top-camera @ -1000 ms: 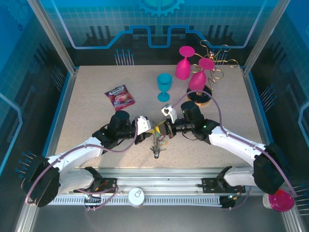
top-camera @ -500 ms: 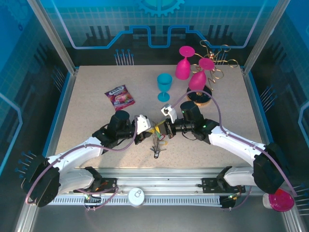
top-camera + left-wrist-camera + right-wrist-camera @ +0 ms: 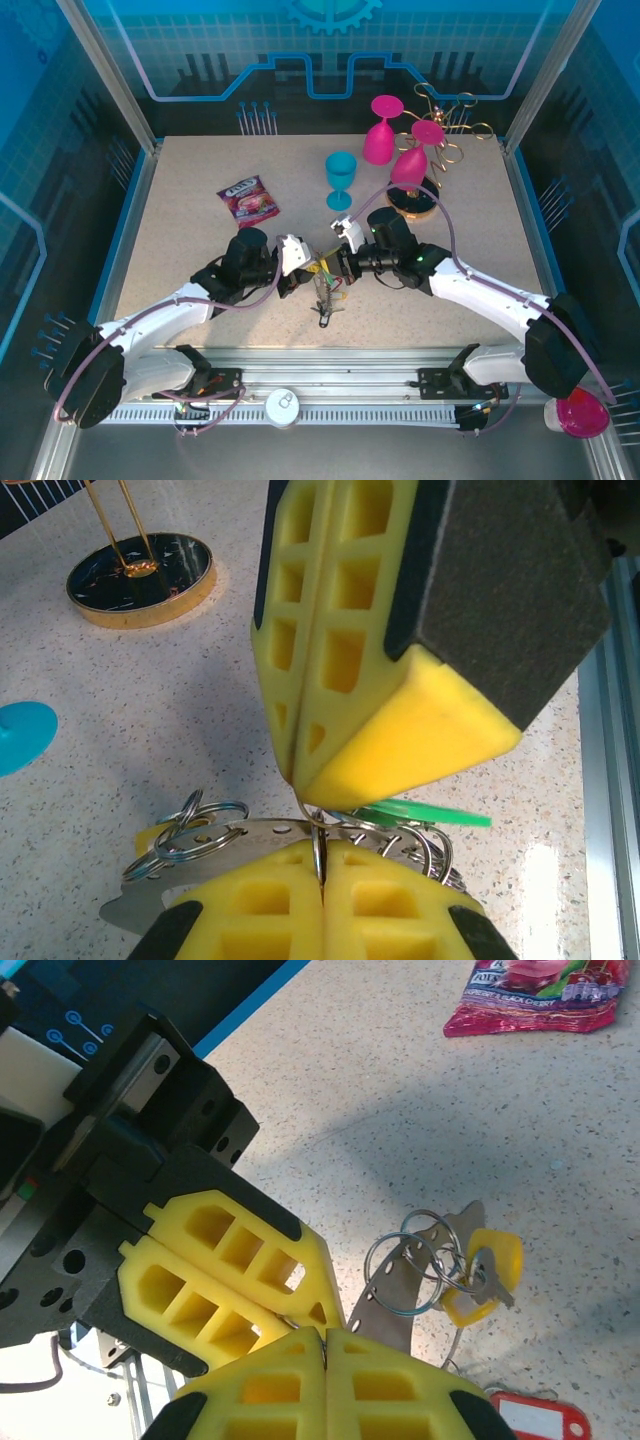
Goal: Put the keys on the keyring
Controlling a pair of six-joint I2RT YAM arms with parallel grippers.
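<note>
- The table (image 3: 180, 260) has lots of bare room on its left side and on its right side, and a wide bare strip along the near edge.
- Both arms meet in the middle of the table, a little toward the near edge.
- A shiny snack packet (image 3: 248, 200) lies far-left of that spot, well apart from it.
- A blue cup (image 3: 340, 178) stands just beyond the grippers, and two pink cups (image 3: 381, 130) hang on a gold wire rack (image 3: 452, 128) at the far right.
- The rack's round black base (image 3: 140, 567) sits near the right arm.
- The left gripper (image 3: 320, 855) is closed, its yellow pads pressed together on a thin wire.
- The right gripper (image 3: 325, 1338) is closed too, tip to tip with the left one, pinching the same wire.
- That wire looks like the keyring (image 3: 317, 828), though so little of it shows that I can't be sure.
- The keys (image 3: 325, 297) hang in a bunch right under the two grippers, down to the table.
- In the bunch there is a green key (image 3: 425, 815), a yellow-headed key (image 3: 487, 1268), small silver rings (image 3: 408, 1272) and a flat metal tag.
- A red tag (image 3: 540, 1417) hangs in the bunch with them.
</note>
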